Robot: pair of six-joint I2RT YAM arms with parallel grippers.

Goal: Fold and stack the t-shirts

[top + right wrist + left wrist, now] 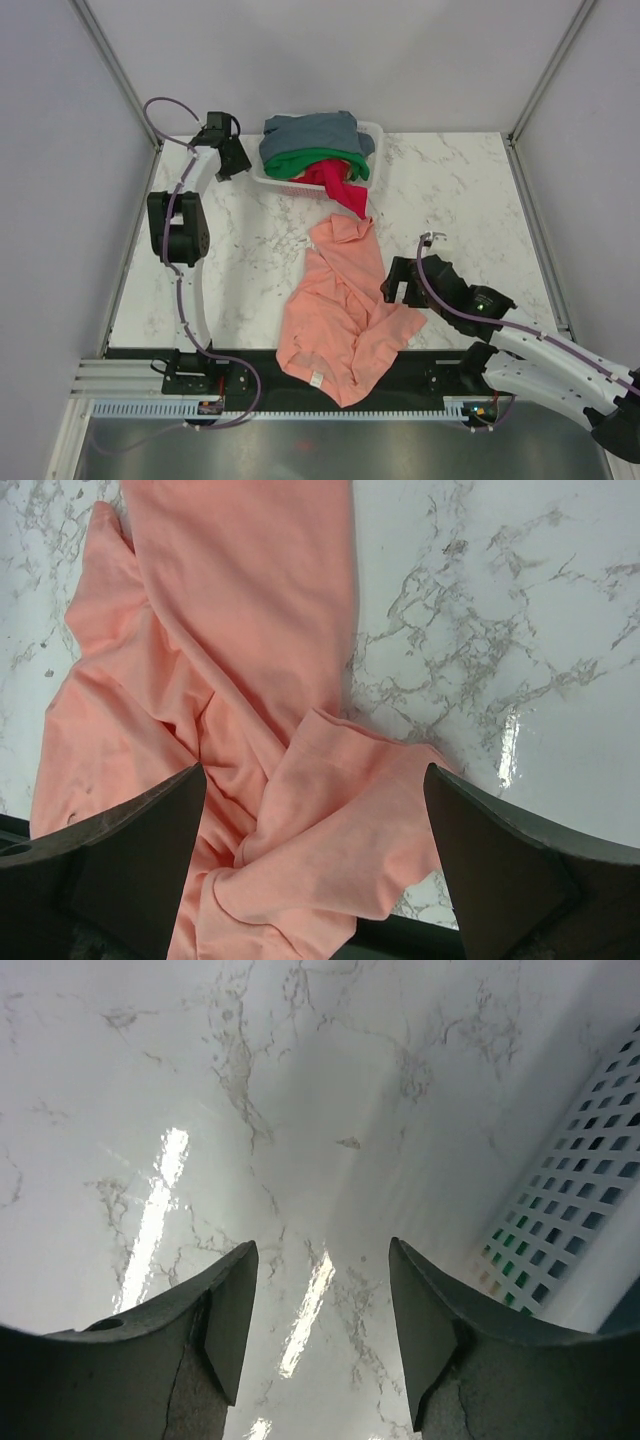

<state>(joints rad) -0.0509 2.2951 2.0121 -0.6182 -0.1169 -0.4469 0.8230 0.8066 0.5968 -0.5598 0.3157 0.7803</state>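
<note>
A salmon-pink t-shirt (pixel 340 305) lies crumpled on the table's near middle, its lower edge over the dark front strip. It covers the left and middle of the right wrist view (pixel 250 680). Grey-blue (pixel 312 133), green (pixel 310 162) and red (pixel 340 187) t-shirts are piled in the white mesh basket (pixel 378 135) at the back; the red one hangs out over the rim. My right gripper (pixel 396 283) is open and empty, hovering over the pink shirt's right sleeve (pixel 350 820). My left gripper (pixel 232 158) is open and empty above bare table (pixel 300 1160), just left of the basket (pixel 580 1210).
The marble table (pixel 470 210) is enclosed by grey walls with metal posts at the back corners. A dark strip and rail (pixel 270 405) run along the near edge by the arm bases. The left arm's cable (pixel 160 110) loops at the back left.
</note>
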